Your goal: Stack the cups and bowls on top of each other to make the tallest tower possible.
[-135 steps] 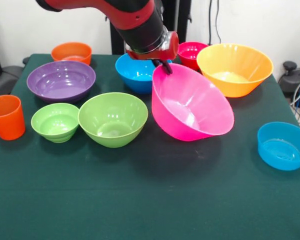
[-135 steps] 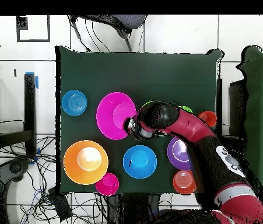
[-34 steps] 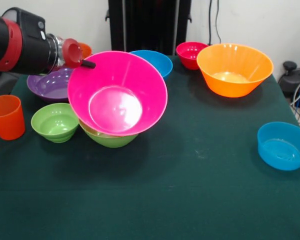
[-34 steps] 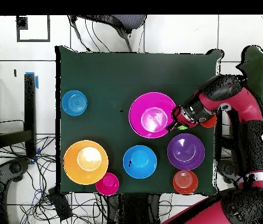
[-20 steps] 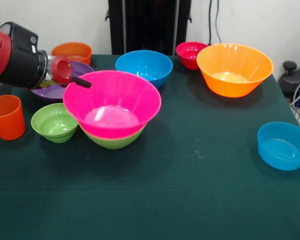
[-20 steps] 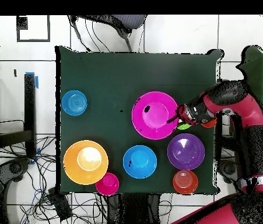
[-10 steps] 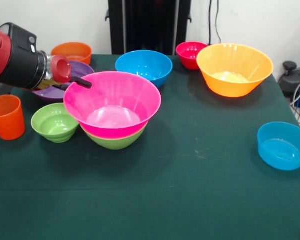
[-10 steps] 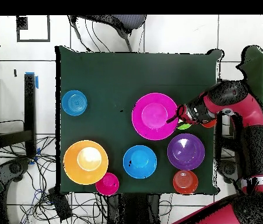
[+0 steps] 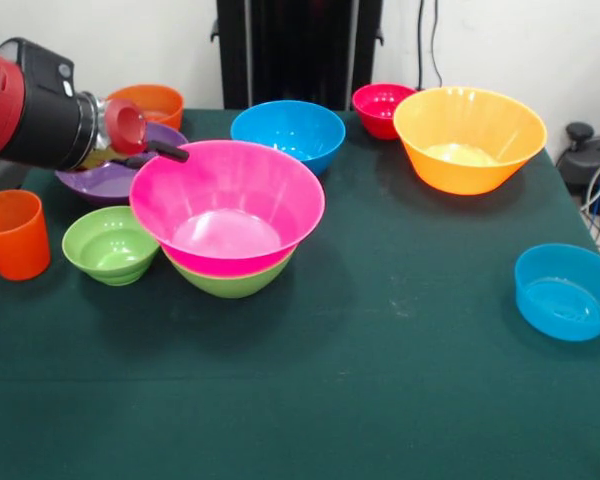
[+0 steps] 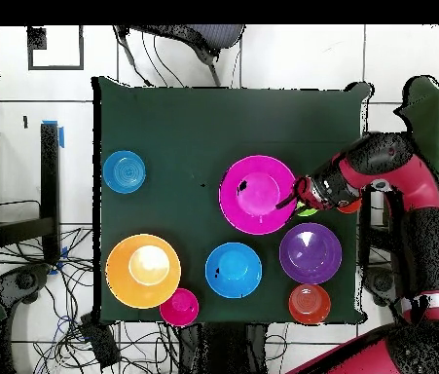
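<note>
Two bowls make up the tower so far: large pink bowl [image 9: 227,207] nested upright in medium green bowl [image 9: 232,277], only the green one's lower wall showing under the pink rim, left of centre on the green table [image 9: 380,400]. My pincer [image 9: 172,153] sits at the pink bowl's far-left rim, one dark fingertip [image 9: 178,154] at or just over the rim edge; whether the fingers are apart or together I cannot tell, nor whether they touch the bowl. My arm [image 9: 30,100] enters from the left, red and black, lying nearly level over the purple bowl [image 9: 100,185], which stands just behind and left of the tower. Small green bowl [image 9: 110,243]: just left of the tower, close to it. Orange cup [image 9: 13,234]: upright at the left edge, left of the small green bowl. Small orange bowl [image 9: 145,103]: far left, behind the purple one. Medium blue bowl [image 9: 287,135]: far side, just behind the tower's right part. Small red bowl [image 9: 383,107]: far side, right of the blue, beside the large orange bowl [image 9: 468,138]. Small blue bowl [image 9: 567,291]: alone at the right edge, well apart from the rest. All loose bowls stand upright and empty. Overhead, the pink bowl [image 10: 257,194] covers the green one entirely, with my pincer [image 10: 289,202] at its rim.
</note>
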Controlling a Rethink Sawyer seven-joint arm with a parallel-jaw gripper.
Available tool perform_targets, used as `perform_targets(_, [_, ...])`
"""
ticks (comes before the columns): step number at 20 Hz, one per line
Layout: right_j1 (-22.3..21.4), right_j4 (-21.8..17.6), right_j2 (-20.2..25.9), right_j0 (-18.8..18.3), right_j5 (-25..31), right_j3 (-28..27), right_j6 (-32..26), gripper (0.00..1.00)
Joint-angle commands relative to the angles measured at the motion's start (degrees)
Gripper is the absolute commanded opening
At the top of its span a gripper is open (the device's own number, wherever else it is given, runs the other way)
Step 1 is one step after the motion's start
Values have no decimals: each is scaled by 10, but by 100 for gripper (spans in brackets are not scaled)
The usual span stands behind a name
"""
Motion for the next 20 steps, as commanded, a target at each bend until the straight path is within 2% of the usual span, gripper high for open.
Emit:
perform_targets(1, [-8, 6, 23, 32, 86, -11, -130, 100])
perform_targets(12, [-35, -54, 30, 56, 132, -42, -170, 100])
perform_targets(20, [-45, -107, 30, 70, 140, -66, -205, 100])
